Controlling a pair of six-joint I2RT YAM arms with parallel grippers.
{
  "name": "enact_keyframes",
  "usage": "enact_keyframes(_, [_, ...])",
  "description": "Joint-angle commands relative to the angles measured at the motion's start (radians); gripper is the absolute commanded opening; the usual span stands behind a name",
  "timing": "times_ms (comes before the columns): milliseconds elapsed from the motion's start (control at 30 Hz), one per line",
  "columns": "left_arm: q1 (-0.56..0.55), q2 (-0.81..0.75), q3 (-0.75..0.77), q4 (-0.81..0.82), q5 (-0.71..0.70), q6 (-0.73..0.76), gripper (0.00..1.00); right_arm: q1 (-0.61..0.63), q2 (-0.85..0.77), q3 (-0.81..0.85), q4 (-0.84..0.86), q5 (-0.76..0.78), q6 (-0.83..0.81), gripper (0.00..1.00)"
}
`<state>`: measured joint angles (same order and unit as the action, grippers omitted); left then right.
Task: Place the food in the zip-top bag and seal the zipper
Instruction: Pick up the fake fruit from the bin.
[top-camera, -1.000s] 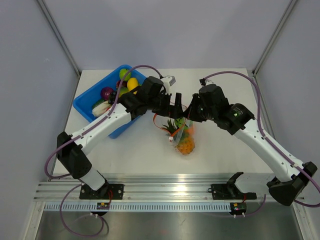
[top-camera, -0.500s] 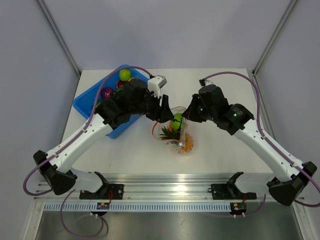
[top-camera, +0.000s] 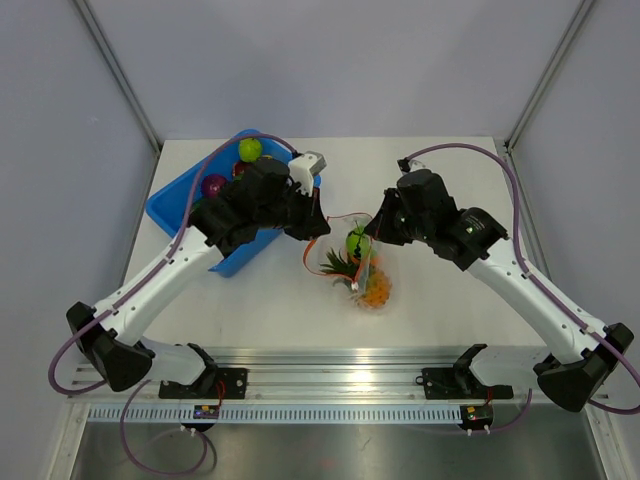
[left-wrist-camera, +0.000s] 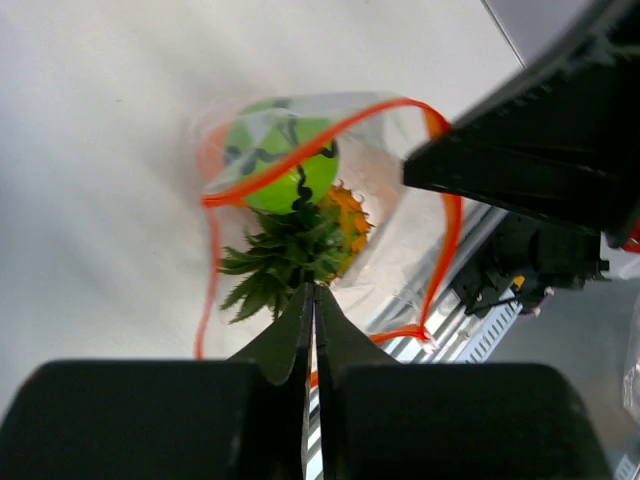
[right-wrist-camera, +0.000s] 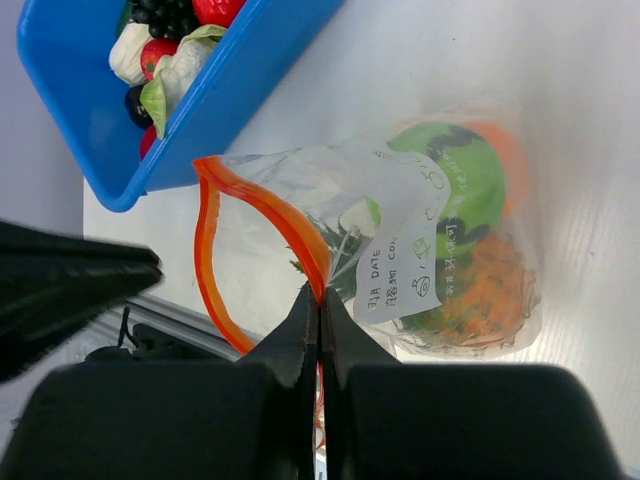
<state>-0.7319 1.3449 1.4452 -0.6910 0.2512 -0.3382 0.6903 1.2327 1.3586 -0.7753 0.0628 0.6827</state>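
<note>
Moved: our left gripper (left-wrist-camera: 312, 296) went from spread wide to pressed together.
Contact: at the bag (right-wrist-camera: 300, 175) rim; hold unclear to us.
Right gripper (right-wrist-camera: 320, 296): pinching the zipper (right-wrist-camera: 205, 172).
Bag: just right of the bin (top-camera: 168, 205), mouth gaping, apple (right-wrist-camera: 460, 170) and pineapple (top-camera: 373, 288) inside.

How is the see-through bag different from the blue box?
The zip-top bag is clear and crinkly with an orange-red strip; the blue bin is solid, stiff plastic. The bag's mouth is pinched by the right gripper; no gripper holds the bin. The bag holds a green apple and a pineapple; the bin holds more pieces. Both hold toy food.
</note>
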Motion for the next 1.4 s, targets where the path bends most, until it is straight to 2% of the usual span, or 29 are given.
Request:
enact_keyframes(0, [0.103,-0.044,-0.002,0.031,-0.007,-0.019,0.12,0.006,0.004,0.0,-0.001,0.04,-0.044,0.0])
enact_keyframes(33, [0.177,-0.046,-0.005,0.047,0.017,-0.024,0.21,0.006,0.037,0.01,-0.027,0.057,-0.057,0.0])
enact_keyframes(67, [0.216,-0.049,-0.008,0.054,0.055,-0.031,0.38,0.005,0.054,0.019,-0.077,0.068,-0.06,0.0])
enact_keyframes(133, [0.308,-0.046,0.003,0.061,0.054,-0.033,0.58,0.006,0.063,0.016,-0.081,0.056,-0.061,0.0])
enact_keyframes(200, [0.35,-0.008,0.047,0.041,-0.007,-0.013,0.75,0.006,0.041,-0.009,-0.011,0.004,-0.063,0.0])
enact_keyframes(233, [0.367,0.019,0.072,0.018,-0.029,-0.004,0.78,0.006,0.019,-0.032,0.01,-0.006,-0.063,0.0])
enact_keyframes(300, [0.408,0.068,0.151,-0.014,-0.103,0.011,0.8,0.006,0.011,-0.035,0.027,-0.001,-0.064,0.0])
enact_keyframes(400, [0.465,0.183,0.243,-0.036,-0.142,0.022,0.84,0.006,0.017,-0.012,-0.001,0.009,-0.075,0.0])
enact_keyframes(467, [0.506,0.269,0.286,-0.022,-0.159,0.022,0.91,0.006,0.011,-0.003,-0.004,0.009,-0.081,0.0])
enact_keyframes(567, [0.56,0.392,0.371,-0.001,-0.165,0.027,0.91,0.006,-0.002,0.026,-0.021,0.014,-0.091,0.0])
enact_keyframes(667, [0.607,0.517,0.441,0.045,-0.087,0.016,0.9,0.006,0.008,0.082,-0.082,0.029,-0.109,0.0])
enact_keyframes(800, [0.632,0.669,0.573,0.038,-0.121,0.031,0.89,0.006,0.007,0.117,-0.093,0.025,-0.121,0.0])
enact_keyframes(1100, [0.661,0.879,0.765,0.082,-0.153,0.033,0.92,0.006,0.05,0.145,-0.101,0.012,-0.133,0.0])
enact_keyframes(1367, [0.671,0.948,0.782,0.166,-0.211,0.031,0.92,0.006,0.083,0.16,-0.104,0.017,-0.124,0.0])
